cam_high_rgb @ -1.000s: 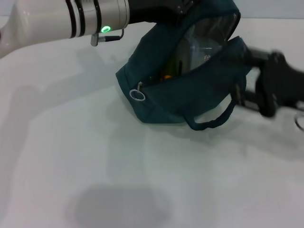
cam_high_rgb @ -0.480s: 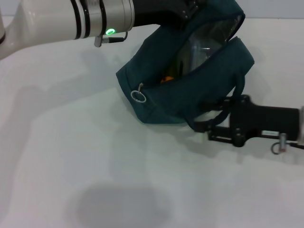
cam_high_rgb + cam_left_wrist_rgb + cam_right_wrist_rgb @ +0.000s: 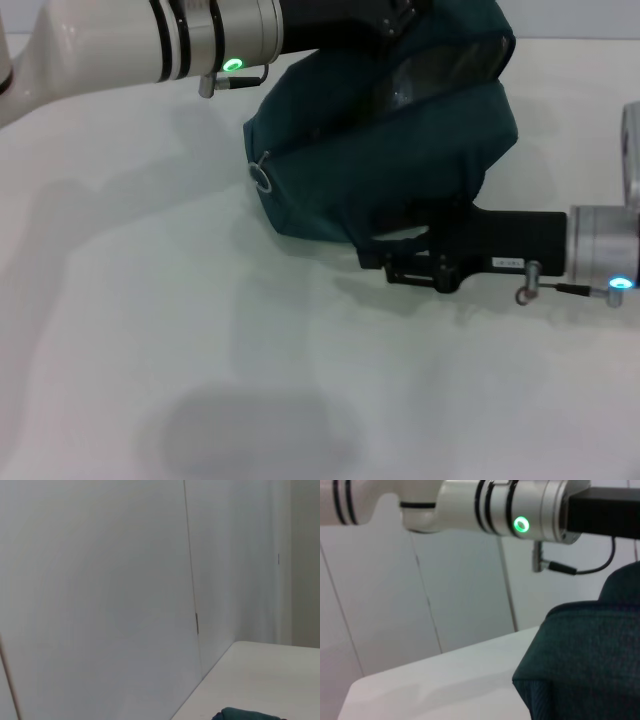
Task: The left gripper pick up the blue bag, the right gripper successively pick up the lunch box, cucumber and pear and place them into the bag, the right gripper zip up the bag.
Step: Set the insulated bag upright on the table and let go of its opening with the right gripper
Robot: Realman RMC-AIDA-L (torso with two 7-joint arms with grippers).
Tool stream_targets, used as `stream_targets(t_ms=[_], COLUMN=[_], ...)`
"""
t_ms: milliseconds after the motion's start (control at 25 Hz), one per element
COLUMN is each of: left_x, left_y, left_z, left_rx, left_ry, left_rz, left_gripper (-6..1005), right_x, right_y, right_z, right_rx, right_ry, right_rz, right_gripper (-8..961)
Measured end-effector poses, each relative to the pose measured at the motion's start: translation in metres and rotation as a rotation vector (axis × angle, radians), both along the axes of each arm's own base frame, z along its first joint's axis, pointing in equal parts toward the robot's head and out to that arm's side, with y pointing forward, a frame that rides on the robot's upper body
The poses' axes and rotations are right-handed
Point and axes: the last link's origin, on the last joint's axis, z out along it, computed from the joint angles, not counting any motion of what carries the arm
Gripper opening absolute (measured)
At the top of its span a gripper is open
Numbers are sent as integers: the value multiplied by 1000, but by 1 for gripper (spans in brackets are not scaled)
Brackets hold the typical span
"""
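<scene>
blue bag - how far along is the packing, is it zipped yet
Packing looks done: nothing lies loose on the table, though the bag's contents are hidden. In hand: the left gripper holds the blue bag up by its top while the right gripper reaches in low against its front. Left: zipping; the ring pull sits at the bag's end and the mouth looks open.

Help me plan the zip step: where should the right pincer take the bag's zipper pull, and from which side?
Grip the silver ring pull hanging at the blue bag's end nearest the robot's left. It juts clear of the fabric, so come from the table side, below the left pincer holding the bag's top. The right pincer is at the bag's front.
</scene>
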Motion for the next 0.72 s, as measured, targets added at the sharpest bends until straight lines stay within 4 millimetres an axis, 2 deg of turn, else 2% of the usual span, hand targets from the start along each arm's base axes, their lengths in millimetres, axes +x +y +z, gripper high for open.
stream_targets(t_ms=[280, 440, 560, 720], left_x=[-1, 0, -1, -9], left_y=[-1, -3, -4, -4], left_z=[-1, -3, -3, -1], left_rx=[-3, -11, -12, -7], left_ry=[1, 0, 6, 8], left_rz=[1, -6, -6, 13], left_gripper=[48, 47, 48, 48], right_x=[-9, -7, 2, 19], right_y=[1, -3, -5, -7], right_z=[-15, -15, -9, 8], right_rx=[-9, -24, -11, 52], right_ry=[-32, -25, -17, 38], right_rz=[10, 7, -26, -97], right_gripper=[519, 516, 513, 510])
